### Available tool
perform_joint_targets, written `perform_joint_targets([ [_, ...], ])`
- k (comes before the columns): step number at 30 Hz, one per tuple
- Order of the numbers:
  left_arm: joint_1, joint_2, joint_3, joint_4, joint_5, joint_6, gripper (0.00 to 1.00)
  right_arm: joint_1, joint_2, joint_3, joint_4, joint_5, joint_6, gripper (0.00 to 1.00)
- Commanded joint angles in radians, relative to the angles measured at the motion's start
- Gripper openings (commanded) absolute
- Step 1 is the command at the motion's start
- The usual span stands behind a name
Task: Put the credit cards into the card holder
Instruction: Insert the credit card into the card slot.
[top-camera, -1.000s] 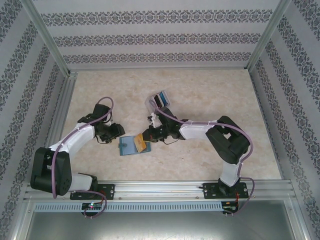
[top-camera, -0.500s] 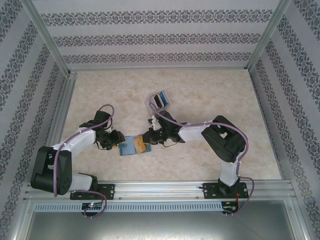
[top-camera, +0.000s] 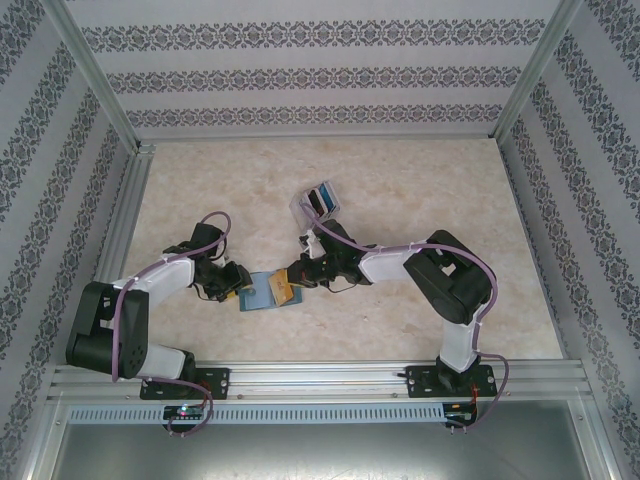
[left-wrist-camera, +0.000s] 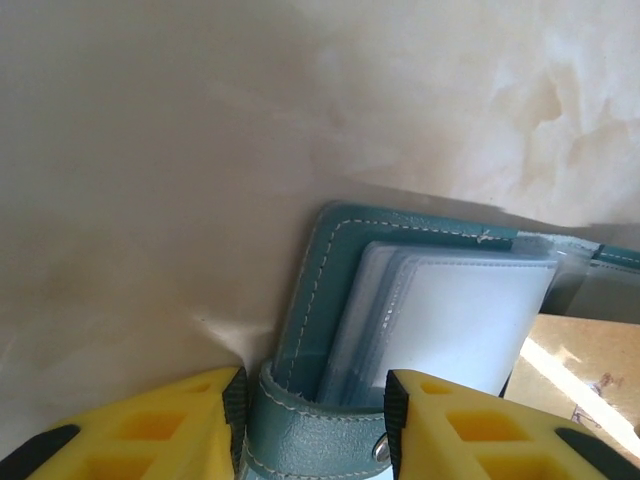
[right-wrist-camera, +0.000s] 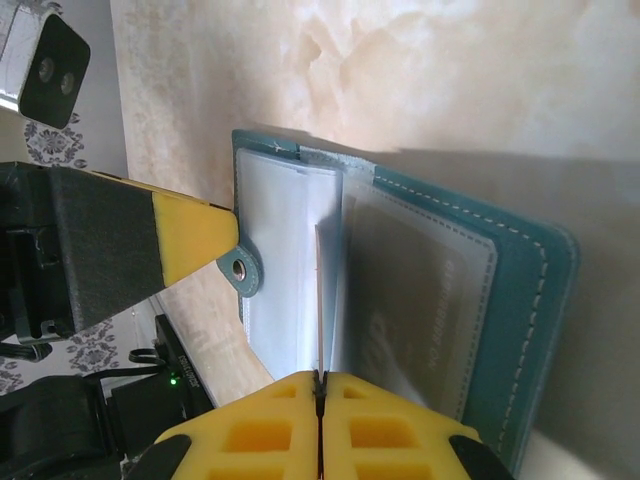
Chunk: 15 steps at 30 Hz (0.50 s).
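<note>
The card holder (top-camera: 260, 293) lies open on the worktop (top-camera: 420, 180), near the front edge and between the two arms. It is teal with pale stitching round its rim. Inside it are see-through pockets (left-wrist-camera: 450, 310), one on top of the other.

The right pincer (right-wrist-camera: 320, 385) is clenched. Its two yellow fingers are pressed together on a thin tan card (right-wrist-camera: 319, 300). In the right wrist view the card is seen from its edge, so it looks like a thin line. It stands up over the open card holder (right-wrist-camera: 520, 280), in the fold between the see-through pockets (right-wrist-camera: 285, 250). From above, the tan card (top-camera: 285, 290) shows over the right half of the holder, with the right pincer (top-camera: 291, 277) just behind it.

The left pincer (left-wrist-camera: 315, 385) is at the left edge of the card holder (left-wrist-camera: 300, 290). The little clasp tab (left-wrist-camera: 310, 445) sits between its two yellow fingers and fills the gap. I cannot tell if the fingers are squeezing it. In the right wrist view, one yellow fingertip touches the tab (right-wrist-camera: 240, 267), which has a small metal snap. From above, the left pincer (top-camera: 238, 283) is right beside the holder.

Further back on the worktop sits a clear box (top-camera: 303, 208). More cards (top-camera: 322, 196) stand in it, one blue and one dark. The box is well apart from the card holder.
</note>
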Motion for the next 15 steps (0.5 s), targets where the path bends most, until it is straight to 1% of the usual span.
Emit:
perform_joint_targets([
  [1,0.012,0.020,-0.001,0.016,0.013,0.010,0.43,0.003,-0.010,-0.009,0.020,0.010,0.006,0.09],
  [15,0.011,0.034,-0.014,0.038,0.018,0.006,0.35,0.017,0.076,0.051,0.045,-0.007,0.019,0.09],
])
